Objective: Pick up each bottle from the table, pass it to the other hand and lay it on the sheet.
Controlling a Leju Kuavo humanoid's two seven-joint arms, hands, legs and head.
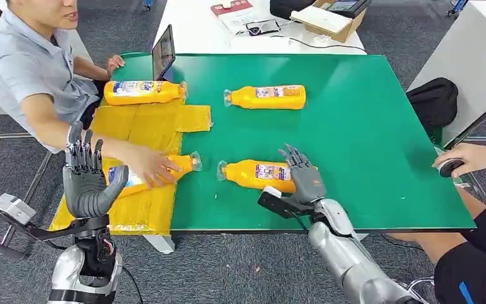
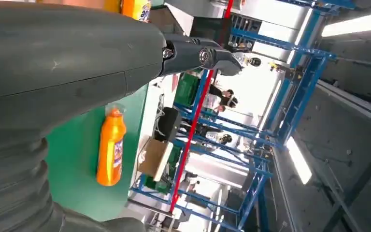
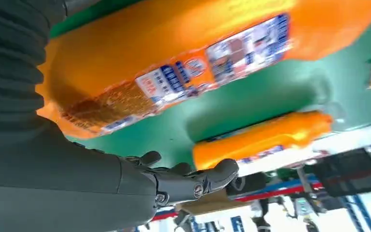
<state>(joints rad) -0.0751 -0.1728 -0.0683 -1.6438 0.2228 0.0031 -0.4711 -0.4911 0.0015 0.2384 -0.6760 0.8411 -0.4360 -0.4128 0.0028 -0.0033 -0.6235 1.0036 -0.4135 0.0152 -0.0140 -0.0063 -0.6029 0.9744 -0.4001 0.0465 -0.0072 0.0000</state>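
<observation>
The left robot hand (image 1: 87, 180) stands raised off the near left corner of the bench (image 1: 367, 145), fingers spread upward and holding nothing. The right robot hand (image 1: 302, 174) reaches over the near edge, fingers apart, resting at the base end of the nearest bottle (image 1: 256, 174); in the right wrist view that bottle (image 3: 174, 63) lies just beside the palm with the fingers (image 3: 207, 179) not wrapped around it, so the hand is wide and grips nothing.

That near bottle lies on its side on the green top, cap toward the yellow sheet (image 1: 145, 123). Just left of it, on the sheet, lies a second bottle (image 1: 171, 168), with a person's hand (image 1: 149, 166) pressed on it. Farther back, a third bottle (image 1: 142, 92) lies across the sheet's far end, and a fourth bottle (image 1: 267, 97) lies on the green surface near the middle. A tablet (image 1: 163, 52) stands at the far left edge. At the right, another person's hand (image 1: 468, 158) rests at the bench edge.
</observation>
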